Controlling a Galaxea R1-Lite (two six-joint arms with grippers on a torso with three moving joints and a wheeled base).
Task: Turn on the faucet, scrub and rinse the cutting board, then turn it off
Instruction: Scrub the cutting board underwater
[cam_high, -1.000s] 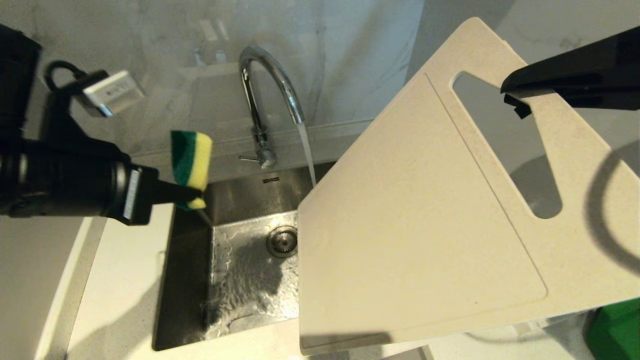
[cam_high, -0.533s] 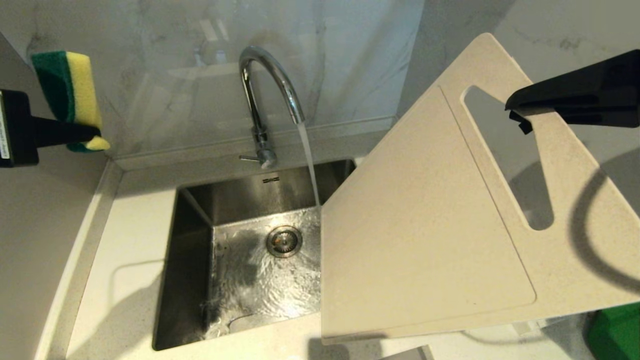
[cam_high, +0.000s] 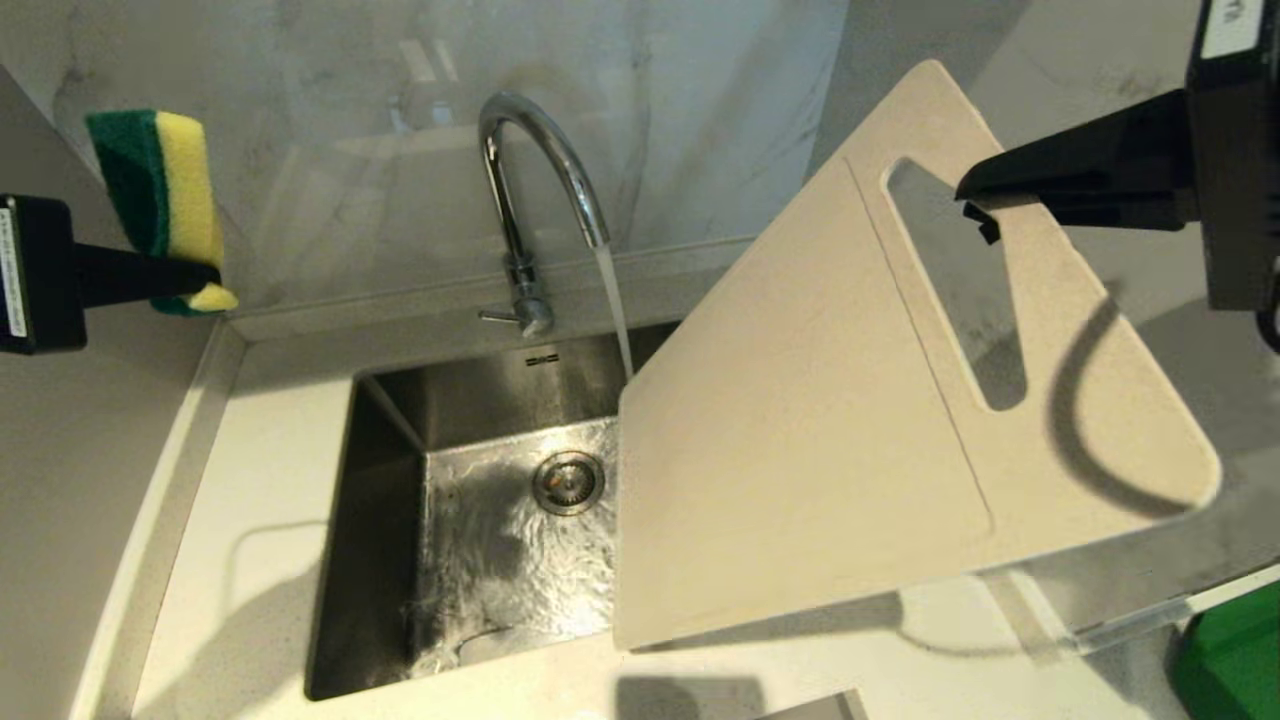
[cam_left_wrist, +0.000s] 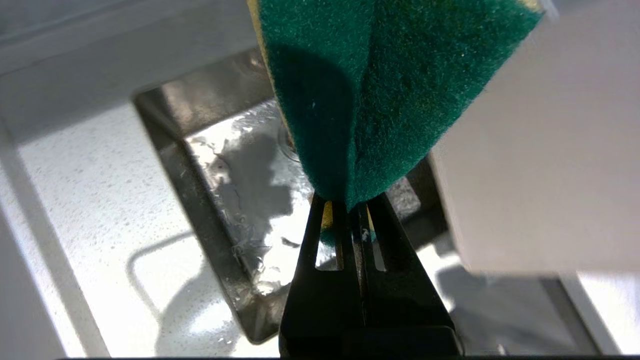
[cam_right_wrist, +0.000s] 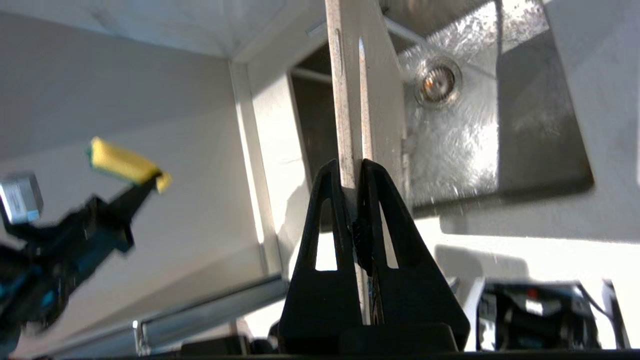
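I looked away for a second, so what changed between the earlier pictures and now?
The left gripper, shut on the sponge, swung from over the sink out to the far left. The right gripper kept hold of the board, shifting it slightly. Water keeps running from the faucet.

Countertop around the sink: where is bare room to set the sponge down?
Free: the white countertop left of the sink, up to the wall. Crowded: the sink's right side, covered by the cutting board held in the right gripper.
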